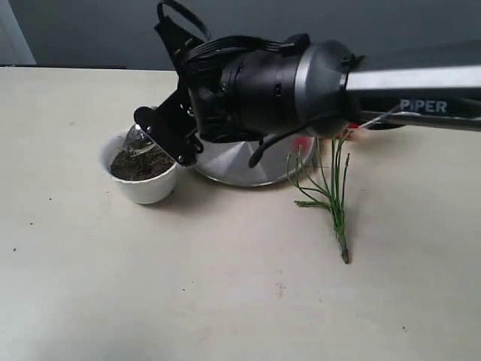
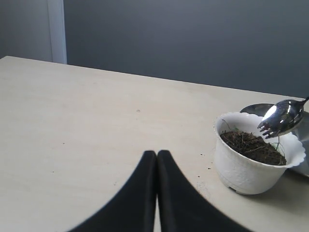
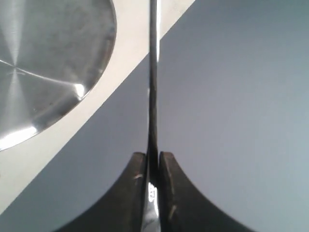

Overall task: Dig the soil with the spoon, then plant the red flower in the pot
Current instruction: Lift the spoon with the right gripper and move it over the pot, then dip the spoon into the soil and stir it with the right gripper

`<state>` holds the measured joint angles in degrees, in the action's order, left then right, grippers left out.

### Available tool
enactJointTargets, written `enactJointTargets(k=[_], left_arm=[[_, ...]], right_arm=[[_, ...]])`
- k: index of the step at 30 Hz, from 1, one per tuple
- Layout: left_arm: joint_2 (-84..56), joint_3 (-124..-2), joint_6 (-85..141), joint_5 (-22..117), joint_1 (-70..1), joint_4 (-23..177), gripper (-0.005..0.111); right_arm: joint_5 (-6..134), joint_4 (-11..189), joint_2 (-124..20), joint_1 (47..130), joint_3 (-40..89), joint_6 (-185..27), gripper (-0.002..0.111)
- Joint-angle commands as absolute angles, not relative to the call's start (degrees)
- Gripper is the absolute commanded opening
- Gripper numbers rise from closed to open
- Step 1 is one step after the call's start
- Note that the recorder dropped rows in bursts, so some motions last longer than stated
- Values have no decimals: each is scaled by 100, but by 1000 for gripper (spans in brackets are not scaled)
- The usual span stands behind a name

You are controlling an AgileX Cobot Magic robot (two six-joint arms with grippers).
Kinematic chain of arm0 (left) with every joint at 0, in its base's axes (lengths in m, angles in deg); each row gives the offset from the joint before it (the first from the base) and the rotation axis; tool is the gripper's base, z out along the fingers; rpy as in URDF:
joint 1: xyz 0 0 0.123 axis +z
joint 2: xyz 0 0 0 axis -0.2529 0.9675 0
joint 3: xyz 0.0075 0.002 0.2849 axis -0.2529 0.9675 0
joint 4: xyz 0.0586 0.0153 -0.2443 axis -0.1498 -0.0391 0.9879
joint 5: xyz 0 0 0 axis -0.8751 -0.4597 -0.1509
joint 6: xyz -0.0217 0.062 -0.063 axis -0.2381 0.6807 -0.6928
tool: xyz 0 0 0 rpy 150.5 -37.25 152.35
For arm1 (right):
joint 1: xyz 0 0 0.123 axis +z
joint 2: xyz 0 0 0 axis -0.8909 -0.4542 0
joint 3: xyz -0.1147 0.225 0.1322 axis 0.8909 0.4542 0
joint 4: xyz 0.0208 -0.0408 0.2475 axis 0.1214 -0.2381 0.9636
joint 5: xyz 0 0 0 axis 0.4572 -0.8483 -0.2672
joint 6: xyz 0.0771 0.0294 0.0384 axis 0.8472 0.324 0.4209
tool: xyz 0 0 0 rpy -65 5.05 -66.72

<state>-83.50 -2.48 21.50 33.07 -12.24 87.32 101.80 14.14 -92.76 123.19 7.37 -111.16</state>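
The white scalloped pot (image 1: 144, 186) (image 2: 246, 169) stands on the table, filled with dark soil (image 1: 140, 165) (image 2: 253, 148). My right gripper (image 1: 167, 137) (image 3: 153, 155) reaches across from the right and is shut on the handle of the silver spoon (image 3: 153, 72). The spoon's notched bowl (image 1: 138, 140) (image 2: 280, 119) hangs just above the soil at the pot's rim. The red flower (image 1: 331, 189) lies on the table right of the plate; its red petals are mostly hidden behind the arm. My left gripper (image 2: 157, 153) is shut and empty, well above the table some way from the pot.
A flat round steel plate (image 1: 244, 165) (image 2: 255, 108) (image 3: 48, 63) lies just behind and to the right of the pot. The right arm's thick black wrist (image 1: 263, 83) hangs over the plate. Bare table stretches in front.
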Motion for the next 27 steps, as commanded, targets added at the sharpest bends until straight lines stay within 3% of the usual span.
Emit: enactJointTargets(k=[1, 27], left_arm=[[-8378, -231, 2143, 3379, -1261, 8723, 0], [-8378, -231, 2143, 3379, -1261, 8723, 0]], right_arm=[[10070, 917, -9389, 12302, 741, -11140, -1], [9784, 76, -10015, 12302, 741, -10732, -1]])
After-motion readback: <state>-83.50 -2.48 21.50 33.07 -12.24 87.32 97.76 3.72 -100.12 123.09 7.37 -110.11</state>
